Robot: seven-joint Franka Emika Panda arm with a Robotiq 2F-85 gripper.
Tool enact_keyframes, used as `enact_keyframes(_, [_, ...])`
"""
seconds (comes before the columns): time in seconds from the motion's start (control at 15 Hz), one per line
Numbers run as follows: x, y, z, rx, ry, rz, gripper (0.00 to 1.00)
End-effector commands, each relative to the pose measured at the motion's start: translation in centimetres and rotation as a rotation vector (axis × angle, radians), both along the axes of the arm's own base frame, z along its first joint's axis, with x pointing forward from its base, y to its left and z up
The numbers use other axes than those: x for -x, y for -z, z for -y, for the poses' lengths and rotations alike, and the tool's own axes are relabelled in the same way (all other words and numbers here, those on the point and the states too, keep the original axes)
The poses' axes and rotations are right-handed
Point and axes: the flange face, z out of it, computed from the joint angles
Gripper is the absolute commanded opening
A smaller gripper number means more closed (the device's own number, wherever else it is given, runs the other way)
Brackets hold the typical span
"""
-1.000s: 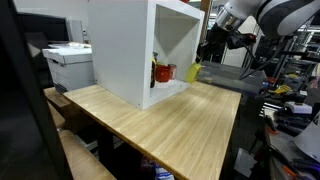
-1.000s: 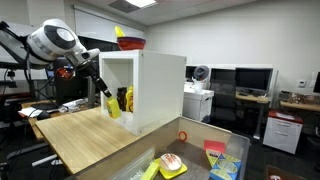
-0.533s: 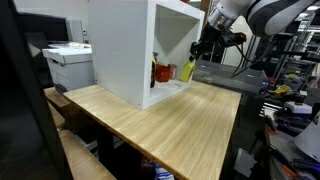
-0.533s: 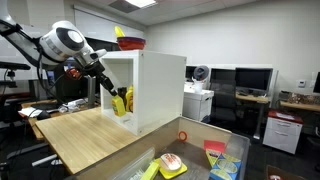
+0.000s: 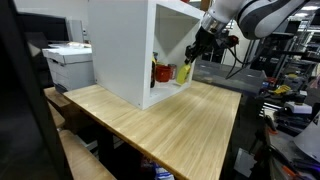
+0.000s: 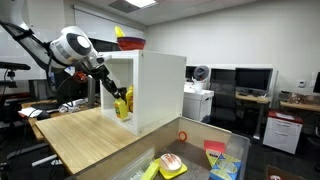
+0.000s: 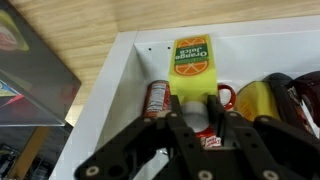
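A robot arm reaches its claw (image 5: 192, 58) to the open front of a white box cabinet (image 5: 120, 50) that stands on a wooden desk (image 5: 170, 125). The claw is pinching a yellow orange juice carton (image 7: 188, 65), its two fingers pressed against the carton's sides. In both exterior views the carton hangs just below the claw, right at the mouth of the cabinet. Whether its base touches the cabinet floor cannot be told.

Judging from this, the step in hand is moving the gripped carton at the cabinet opening. Any move further in calls for a steady, level hold and care with the crowded things just beside the claw.

In the wrist view, the cabinet already holds several things. A small brown and red can (image 7: 157, 98) stands just to one side of the claw, close against the carton. A mug with a red handle (image 7: 224, 96) sits just on the opposite side. Beyond the mug, farther from the claw, are a yellow item (image 7: 256, 100) and a dark red item (image 7: 300, 95), both too blurred to name.

Above the claw, on the cabinet's roof, a red bowl (image 6: 130, 44) holds something yellow. Well apart from the claw, in an exterior view, a low bin (image 6: 195, 150) holds toy-like items.
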Motion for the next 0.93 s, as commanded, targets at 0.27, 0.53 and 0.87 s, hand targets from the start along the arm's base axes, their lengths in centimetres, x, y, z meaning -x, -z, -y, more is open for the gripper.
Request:
enact_keyframes(0.27, [-2.0, 0.6, 0.3, 0.011, -0.059, -0.001, 0.1])
enact_keyframes(0.53, [-2.6, 0.8, 0.4, 0.008, -0.054, -0.002, 0.1])
enact_keyframes(0.87, [-3.2, 1.3, 0.2, 0.013, -0.053, -0.013, 0.1])
